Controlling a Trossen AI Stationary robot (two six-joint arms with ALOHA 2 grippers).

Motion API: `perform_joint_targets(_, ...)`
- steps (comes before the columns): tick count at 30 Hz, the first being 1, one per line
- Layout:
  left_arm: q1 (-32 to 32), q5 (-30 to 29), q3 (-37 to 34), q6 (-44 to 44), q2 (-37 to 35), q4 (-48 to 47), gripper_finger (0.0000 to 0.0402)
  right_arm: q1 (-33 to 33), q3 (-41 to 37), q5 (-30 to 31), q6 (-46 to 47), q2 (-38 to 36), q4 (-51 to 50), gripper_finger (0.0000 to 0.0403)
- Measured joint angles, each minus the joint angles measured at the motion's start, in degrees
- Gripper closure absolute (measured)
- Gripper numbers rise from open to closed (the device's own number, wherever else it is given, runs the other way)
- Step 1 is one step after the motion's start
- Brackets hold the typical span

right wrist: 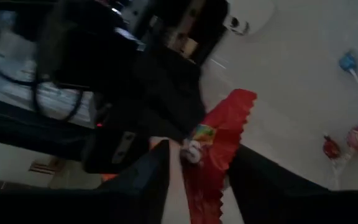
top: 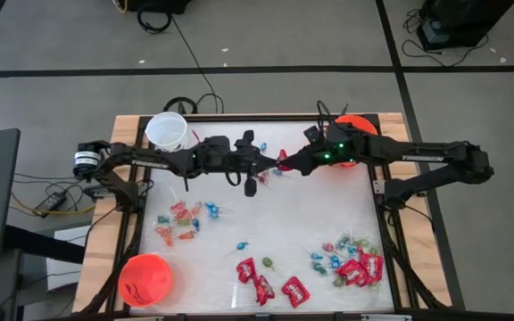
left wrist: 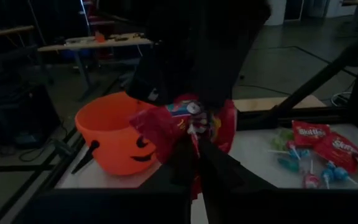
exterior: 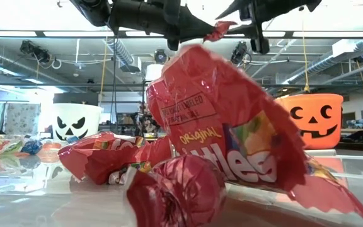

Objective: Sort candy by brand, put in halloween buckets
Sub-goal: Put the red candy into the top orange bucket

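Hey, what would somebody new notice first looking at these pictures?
Both arms meet above the table's far middle, the left gripper closed and the right gripper closing on one red packet. An orange bucket stands behind the right arm, a white bucket at far left.

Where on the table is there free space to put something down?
The middle of the table is bare, between the candy cluster and the heap of red packets and lollipops. The far edge is crowded: both grippers meet there on a red packet.
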Motion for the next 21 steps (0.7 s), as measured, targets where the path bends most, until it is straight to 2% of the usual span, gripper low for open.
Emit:
perform_joint_targets(4, -0.01, -0.05, -0.04, -1.72, 0.02, 0.14, 0.0375, -0.2, 0.0, 0.54, -0.7, 0.41, -0.19, 0.0357)
perform_joint_targets(5, 0.09, -0.21, -0.04, -3.22, 0.0, -0.03, 0.037, -0.4, 0.0, 0.73, -1.66, 0.26, -0.4, 0.0372)
perform_joint_targets(9, 1.29, 0.09, 0.13, -9.39, 0.0, -3.79, 0.0325, -2.91, -0.02, 2.22, -2.15, -1.25, -5.14, 0.0372)
perform_joint_targets(15, 3.31, 3.82, 0.13, -14.91, 0.0, -14.21, 0.0242, -9.74, -0.02, 5.5, -6.17, -4.35, -13.57, 0.0376)
perform_joint_targets(18, 4.27, 6.13, 0.13, -15.43, 0.0, -19.98, 0.022, -14.11, -0.02, 7.49, -9.07, -5.55, -18.33, 0.0377)
perform_joint_targets(21, 4.9, 8.39, 0.13, -15.5, 0.0, -23.11, 0.0214, -19.33, -0.02, 9.74, -9.78, -6.08, -24.6, 0.0377)
